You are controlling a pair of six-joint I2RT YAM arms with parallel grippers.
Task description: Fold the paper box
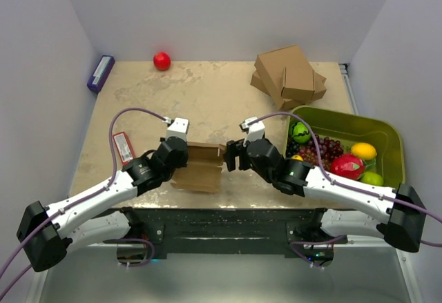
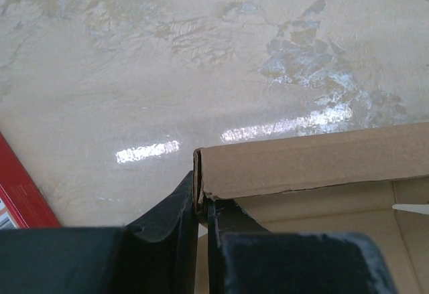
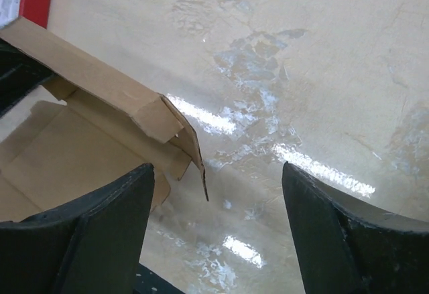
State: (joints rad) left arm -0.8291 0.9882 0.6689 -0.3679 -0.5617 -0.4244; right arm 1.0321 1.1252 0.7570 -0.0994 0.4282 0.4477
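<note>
The paper box [image 1: 200, 166] is a thin brown cardboard sheet, partly folded, held up near the table's front edge between my arms. My left gripper [image 1: 181, 152] is shut on its left raised side wall; in the left wrist view the fingertips [image 2: 201, 203] pinch the doubled wall of the paper box [image 2: 315, 163] at its corner. My right gripper [image 1: 231, 155] is open just right of the box. In the right wrist view my right gripper [image 3: 218, 193] has wide-spread fingers, and the corner flap of the paper box [image 3: 181, 140] hangs free just inside the left finger [image 3: 114, 220], touching neither.
A stack of bigger brown cardboard boxes [image 1: 290, 76] sits at the back right. A green bin [image 1: 387, 134] of fruit stands at the right. A red ball [image 1: 161, 61] and a purple box [image 1: 101, 72] lie at the back left, a red packet [image 1: 122, 147] at the left.
</note>
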